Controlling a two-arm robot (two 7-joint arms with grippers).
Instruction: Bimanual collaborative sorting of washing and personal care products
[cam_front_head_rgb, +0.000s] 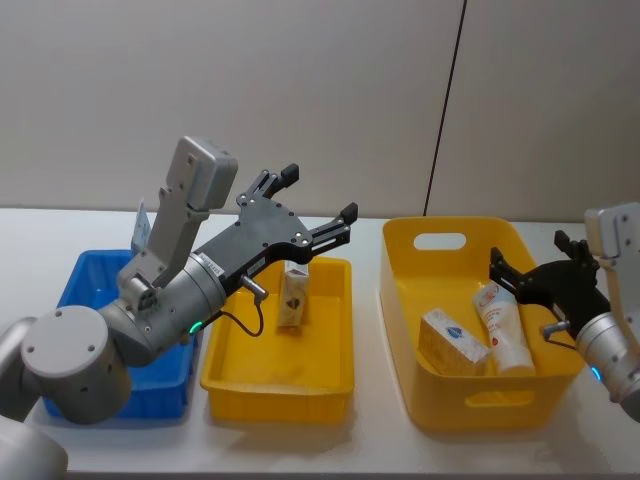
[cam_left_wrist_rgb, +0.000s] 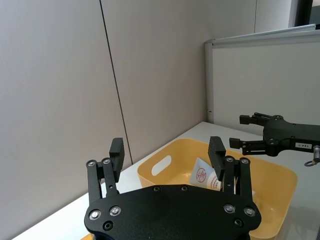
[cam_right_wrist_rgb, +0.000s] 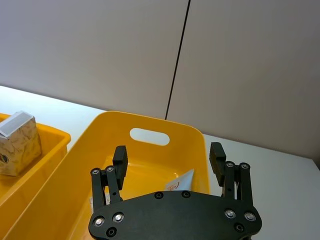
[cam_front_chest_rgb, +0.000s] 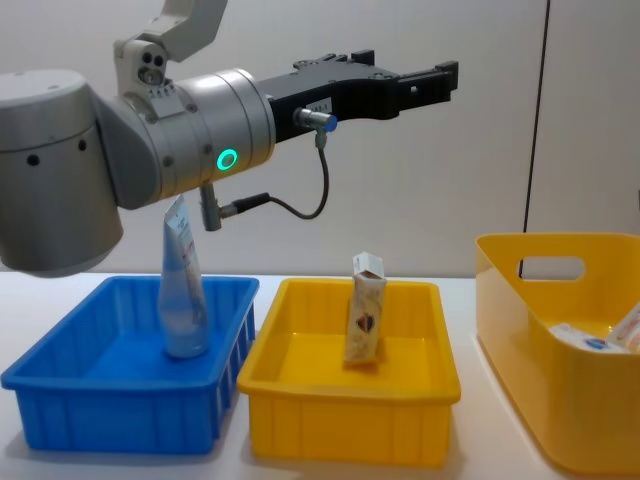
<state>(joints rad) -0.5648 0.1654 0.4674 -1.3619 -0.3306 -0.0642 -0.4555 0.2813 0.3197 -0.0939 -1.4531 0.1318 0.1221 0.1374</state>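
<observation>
Nearest to me on the white table (cam_front_head_rgb: 300, 450) I see three bins in a row: a blue bin (cam_front_head_rgb: 85, 300) on my left, a shallow yellow tray (cam_front_head_rgb: 275, 385) in the middle and a deep yellow bin (cam_front_head_rgb: 440, 400) with handle cut-outs on my right.

In the blue bin the translucent bluish tube (cam_front_chest_rgb: 182, 290) stands upright on its cap, near the bin's right wall. In the middle tray a small whitish carton (cam_front_head_rgb: 292, 297) stands upright, alone, toward the far half of the tray. In the deep bin a second whitish carton with a blue logo (cam_front_head_rgb: 453, 342) lies on the floor of the bin, and just beside it, on its right, lies the white squeeze tube with red print (cam_front_head_rgb: 503, 325) (they seem to touch, but I cannot tell surely).

My left gripper (cam_front_head_rgb: 320, 196) hangs in the air above the far edge of the middle tray, its jaws spread wide and holding nothing. My right gripper (cam_front_head_rgb: 528, 262) hovers over the right side of the deep bin, above the squeeze tube; its jaws are also apart and empty.
</observation>
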